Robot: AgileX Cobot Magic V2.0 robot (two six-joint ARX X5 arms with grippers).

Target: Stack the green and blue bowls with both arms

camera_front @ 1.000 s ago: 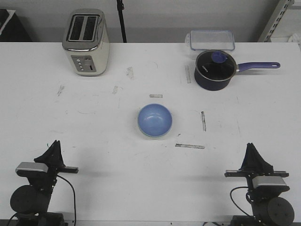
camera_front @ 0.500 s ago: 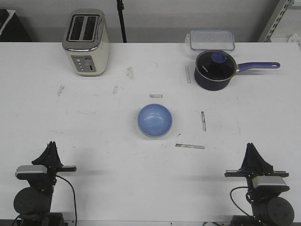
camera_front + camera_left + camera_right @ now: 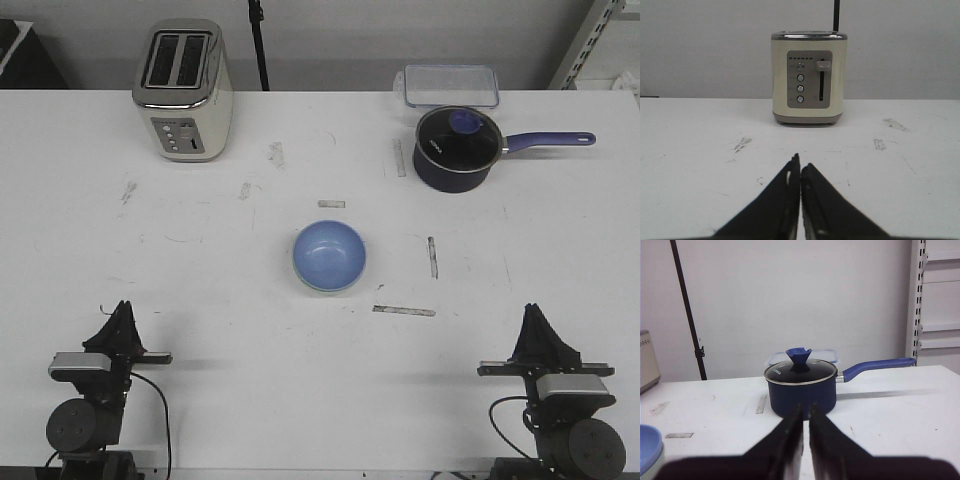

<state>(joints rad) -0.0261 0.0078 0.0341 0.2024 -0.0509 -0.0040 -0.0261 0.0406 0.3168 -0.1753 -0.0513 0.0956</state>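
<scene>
The light blue bowl (image 3: 329,254) sits in the middle of the table, nested inside the pale green bowl, of which only a thin rim (image 3: 331,290) shows under it. The right wrist view catches the blue bowl's edge (image 3: 647,442) with the green rim (image 3: 655,464) below. My left gripper (image 3: 122,312) is shut and empty near the front left edge, far from the bowls; in its wrist view (image 3: 800,162) the fingers meet. My right gripper (image 3: 540,315) is shut and empty near the front right edge, and its wrist view (image 3: 805,407) shows the same.
A cream toaster (image 3: 183,90) stands at the back left. A dark navy saucepan (image 3: 458,148) with lid and long handle stands at the back right, a clear container (image 3: 450,85) behind it. Tape strips (image 3: 404,311) lie near the bowls.
My left arm has shifted a little to the right and settled near the front edge. The right arm and the bowls have not moved.
</scene>
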